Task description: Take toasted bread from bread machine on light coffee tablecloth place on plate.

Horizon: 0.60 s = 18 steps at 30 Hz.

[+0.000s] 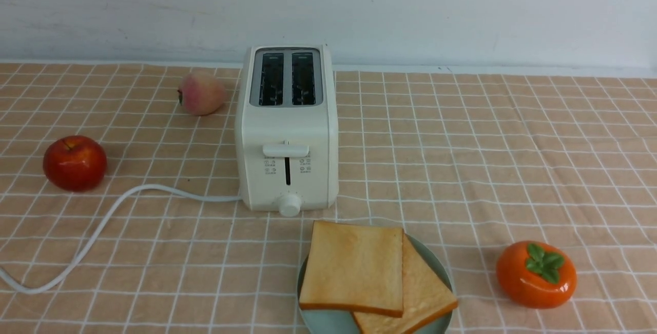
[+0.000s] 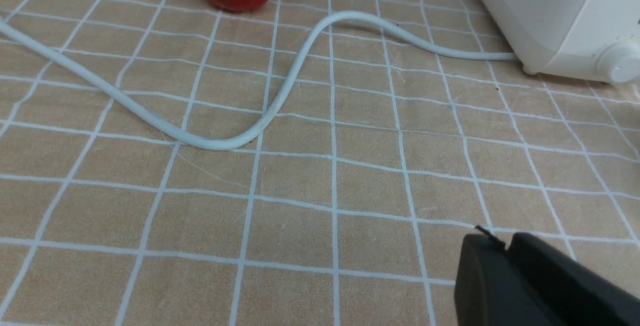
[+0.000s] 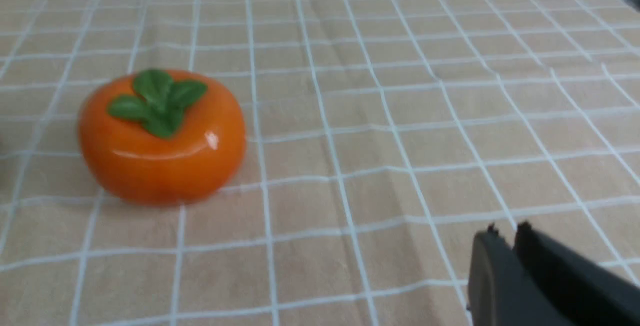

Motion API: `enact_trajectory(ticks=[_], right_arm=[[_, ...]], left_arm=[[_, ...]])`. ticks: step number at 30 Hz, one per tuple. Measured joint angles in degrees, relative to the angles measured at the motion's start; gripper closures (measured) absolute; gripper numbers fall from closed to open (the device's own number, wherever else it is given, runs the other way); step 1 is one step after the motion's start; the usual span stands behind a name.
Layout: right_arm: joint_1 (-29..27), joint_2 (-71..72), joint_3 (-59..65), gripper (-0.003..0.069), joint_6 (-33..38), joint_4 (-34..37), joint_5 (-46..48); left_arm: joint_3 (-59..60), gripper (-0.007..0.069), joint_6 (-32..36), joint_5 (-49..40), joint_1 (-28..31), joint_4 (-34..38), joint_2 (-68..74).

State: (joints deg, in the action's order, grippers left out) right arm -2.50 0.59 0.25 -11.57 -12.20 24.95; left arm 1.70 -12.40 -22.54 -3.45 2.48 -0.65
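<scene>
Matt wrinkled tablecloth point(image 1: 462, 159), smooth plastic bread machine point(image 1: 287, 134), glossy persimmon point(image 1: 536, 274)

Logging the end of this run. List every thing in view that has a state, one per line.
toaster: upright, both slots empty, lever up
toast: two slices on the plate, overlapping
plate: on the cloth, mostly covered
cord: loose, curving over the cloth
left gripper: shut, empty
right gripper: shut, empty
persimmon: upright, leaves up

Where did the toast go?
Both slices of toast lie overlapped on the green plate, just in front of the toaster.
</scene>
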Motion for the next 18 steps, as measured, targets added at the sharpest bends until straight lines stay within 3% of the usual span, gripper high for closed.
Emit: enact_trajectory(ticks=[18], right_arm=[[0.00,0.00,0.38,0.0564,0.00,0.61,-1.52]], left_arm=[[0.07,0.0551,0.00,-0.01,0.23,0.10,0.00]])
